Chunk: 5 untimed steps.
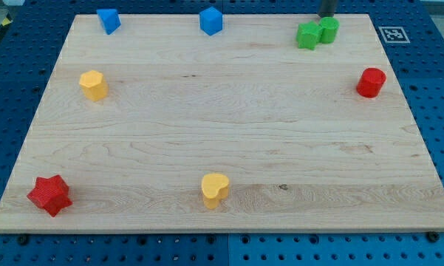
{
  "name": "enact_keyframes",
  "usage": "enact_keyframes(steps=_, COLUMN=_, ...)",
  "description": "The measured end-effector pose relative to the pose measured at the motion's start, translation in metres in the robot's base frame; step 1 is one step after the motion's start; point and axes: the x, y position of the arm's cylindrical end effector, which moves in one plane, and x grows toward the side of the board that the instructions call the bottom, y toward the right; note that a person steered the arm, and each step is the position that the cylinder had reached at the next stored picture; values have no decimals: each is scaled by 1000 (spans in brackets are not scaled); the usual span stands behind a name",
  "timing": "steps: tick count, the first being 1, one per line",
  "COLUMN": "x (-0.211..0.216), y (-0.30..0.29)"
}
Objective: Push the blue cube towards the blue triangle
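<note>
Camera view: tip (328,17) behind green blocks (317,33).

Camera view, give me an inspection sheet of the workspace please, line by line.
Surface: wooden board, flat.
Job's things: blue cube at the view's top centre; blue triangle to its left, well apart.
Clutter: two green blocks touching; red cylinder; red star; yellow heart; yellow block.
Grippers: right one; my tip sits just behind the green blocks, far right of the blue cube.
Cables: nothing seen.
Surroundings: blue perforated table; marker tag.
</note>
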Motion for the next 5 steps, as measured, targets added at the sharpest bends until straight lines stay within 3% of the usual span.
enact_keyframes(steps=3, x=1, y=-194)
enact_keyframes(steps=4, x=1, y=-247)
enact_keyframes(steps=5, x=1, y=-263)
